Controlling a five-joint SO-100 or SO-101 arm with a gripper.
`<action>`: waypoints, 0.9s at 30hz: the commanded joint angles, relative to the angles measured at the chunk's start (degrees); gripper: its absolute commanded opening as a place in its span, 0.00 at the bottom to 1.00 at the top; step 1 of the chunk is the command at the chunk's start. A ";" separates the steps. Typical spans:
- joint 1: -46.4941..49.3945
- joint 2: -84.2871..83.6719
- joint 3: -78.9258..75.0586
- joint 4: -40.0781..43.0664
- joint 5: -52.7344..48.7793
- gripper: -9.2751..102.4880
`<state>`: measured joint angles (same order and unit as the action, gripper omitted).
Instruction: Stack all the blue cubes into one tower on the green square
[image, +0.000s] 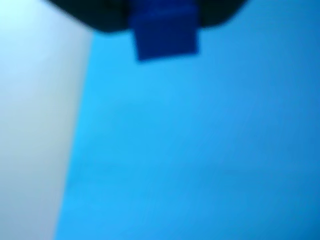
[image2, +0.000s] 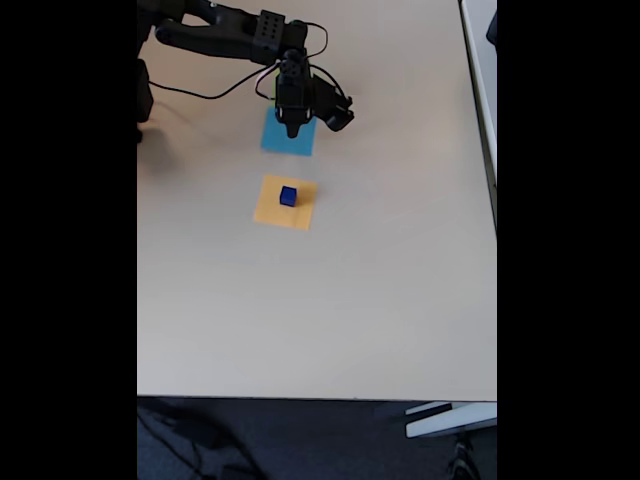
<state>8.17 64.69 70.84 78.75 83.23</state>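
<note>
Table: smooth, matt, pale beige laminate-like top. Orange square: thin, flat, matt, paper-like. Light-blue square: thin, flat, matt, paper-like; even and unmarked in the blurred wrist view. Blue cube: dark, solid, plastic-looking. Arm: black, matt, plastic-looking housing; thin black cables.

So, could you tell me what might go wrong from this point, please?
The gripper hovers over the light-blue square, so its blue cube might be set on the wrong patch. I can see no green square on the table. Another blue cube sits on the orange square, unstacked.
</note>
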 joint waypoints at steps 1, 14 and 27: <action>-1.23 3.69 0.44 -0.79 1.93 0.09; -3.16 1.14 2.11 -4.22 5.27 0.09; -4.75 -1.32 2.72 -4.31 10.72 0.09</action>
<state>3.78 62.40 73.74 74.97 93.43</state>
